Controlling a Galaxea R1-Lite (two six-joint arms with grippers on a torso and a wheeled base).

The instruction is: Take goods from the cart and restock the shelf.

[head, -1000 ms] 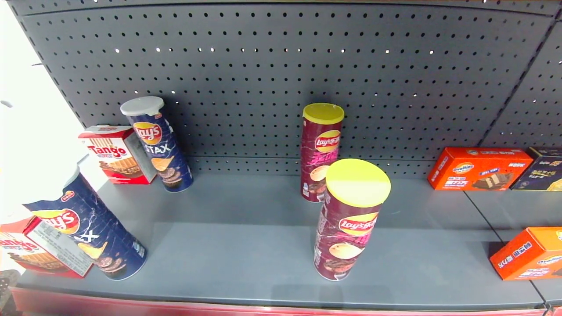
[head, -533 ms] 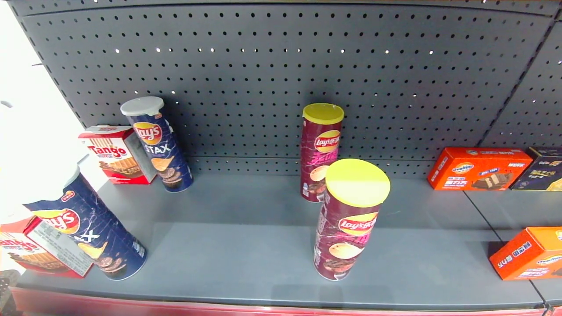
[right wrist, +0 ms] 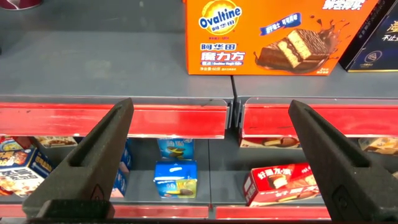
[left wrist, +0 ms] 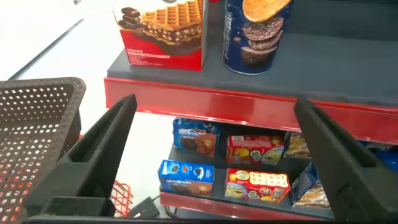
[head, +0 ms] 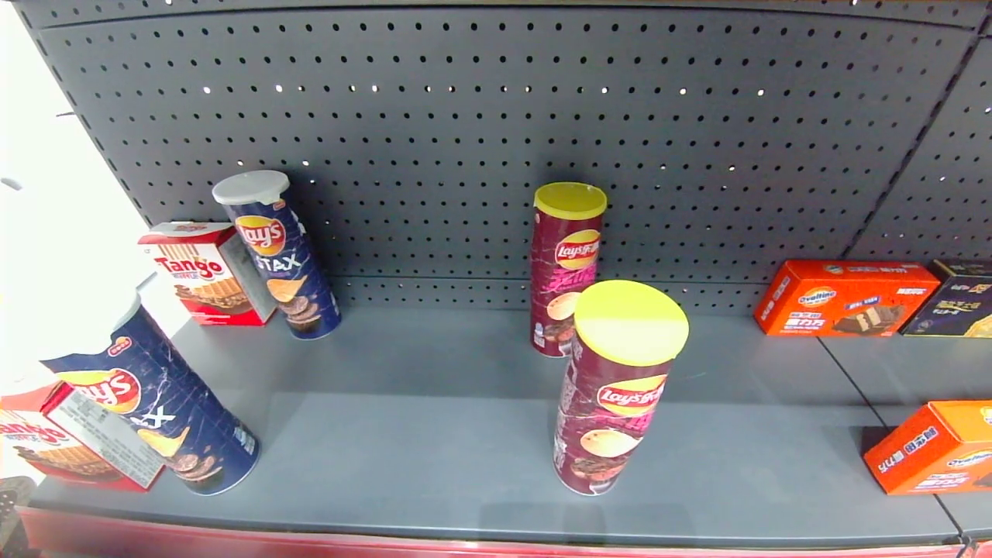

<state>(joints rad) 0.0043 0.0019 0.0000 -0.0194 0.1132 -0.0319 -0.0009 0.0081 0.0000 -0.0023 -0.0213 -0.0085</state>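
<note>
Left end effector (left wrist: 214, 106) and right end effector (right wrist: 211, 107) both spread, empty, low by the shelf (head: 434, 434) front; cart (left wrist: 37, 118) beside the left one. Risk: the tall front can (head: 616, 387) stands near the shelf edge and would likely topple if an arm bringing goods clips it.

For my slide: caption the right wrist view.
Open right gripper facing a shelf that holds an orange box.

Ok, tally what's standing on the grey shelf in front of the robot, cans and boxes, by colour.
Blue cans: 2
Maroon cans: 2
Red wafer boxes: 2
Orange boxes: 2
Dark boxes: 2
Total: 10
</note>
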